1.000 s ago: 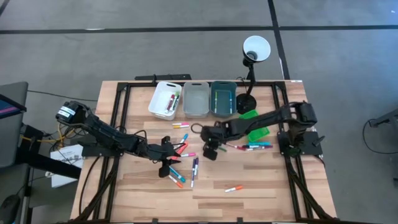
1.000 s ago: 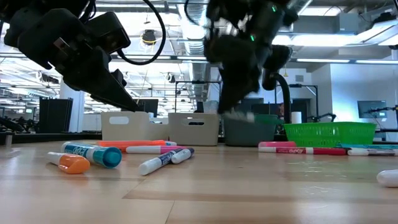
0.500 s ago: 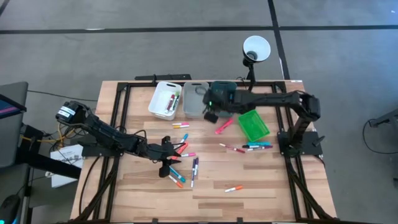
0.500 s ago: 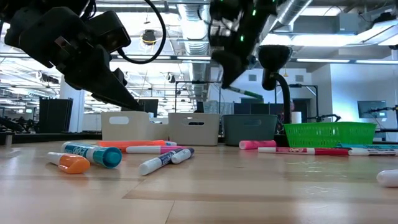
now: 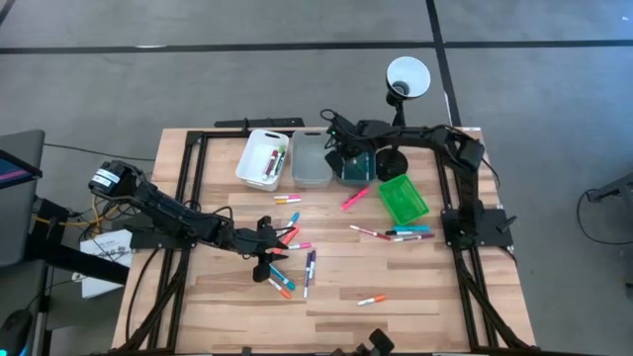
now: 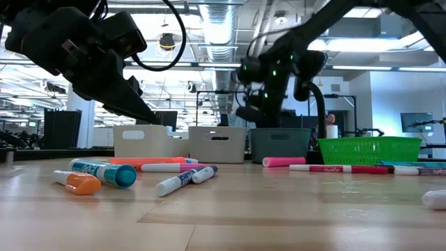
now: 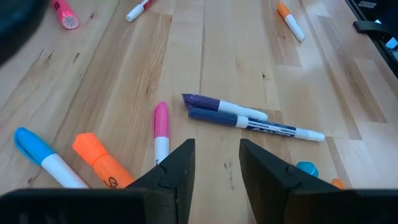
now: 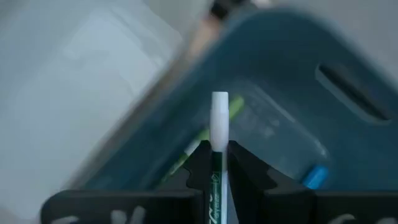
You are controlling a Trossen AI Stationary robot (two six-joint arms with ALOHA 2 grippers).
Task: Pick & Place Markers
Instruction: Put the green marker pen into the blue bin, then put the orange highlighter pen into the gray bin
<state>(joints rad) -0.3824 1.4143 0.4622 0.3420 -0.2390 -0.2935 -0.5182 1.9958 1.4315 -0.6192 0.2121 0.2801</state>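
Note:
Markers in mixed colours lie flat on the wooden table: a cluster (image 5: pixel 291 237) under my left gripper, a purple and blue pair (image 7: pixel 242 117), a pink one (image 5: pixel 354 200), and a row (image 5: pixel 398 233) by the green bin. My left gripper (image 7: pixel 217 169) hovers open just above the cluster (image 6: pixel 104 173). My right gripper (image 5: pixel 346 150) is over the teal bin (image 5: pixel 356 168), shut on a green-and-white marker (image 8: pixel 219 134). The teal bin (image 8: pixel 292 118) holds a few more markers. My right gripper pinches the marker's green barrel (image 8: pixel 217 165) between its two fingers (image 8: pixel 200 163). The marker lies along the fingers, and its white end (image 8: pixel 219 115) sticks out past the fingertips. It is lifted clear, above the teal bin's opening.
A white bin (image 5: pixel 263 158) with markers inside, a grey bin (image 5: pixel 312 158) and the teal bin stand in a row at the far edge. The green bin (image 5: pixel 403 200) sits tilted to their right. A black lamp (image 5: pixel 406 79) stands beside the teal bin, close to my right arm.
My right gripper has moved from the middle of the table and swung toward the far edge, carrying the green-and-white marker until it is over the teal bin.

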